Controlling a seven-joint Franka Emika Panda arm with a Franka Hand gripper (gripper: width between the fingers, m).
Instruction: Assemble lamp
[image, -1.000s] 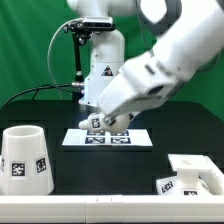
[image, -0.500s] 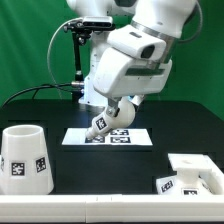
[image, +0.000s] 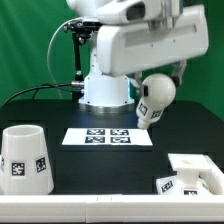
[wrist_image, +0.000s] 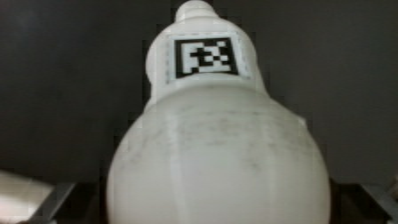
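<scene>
The tool (image: 163, 85) is closed on the bulb (image: 153, 101) and holds it in the air, well clear of the bench (image: 50, 115). The fingers are mostly hidden; I judge the grip from the bulb hanging under the wrist with nothing beneath it. In the wrist view the bulb fills the picture, round head near the camera and the narrow tagged stem (wrist_image: 208, 55) pointing away. From outside it looks tilted, stem down and toward the exterior view's left.

The bulb hangs above and behind the marker board (image: 107, 136). The base (image: 197, 172) lies well apart from it, at the front on the exterior view's right. The shade (image: 25, 158) stands upright at the front left, out of the way.

The step in hand looks like carrying the bulb to the base. To do it well:
- keep the height during travel, so the stem clears the base's raised parts;
- bring the stem upright before descending;
- centre it over the socket, then lower slowly;
- expect the base to slide if pushed sideways, so press straight down and turn gently.
</scene>
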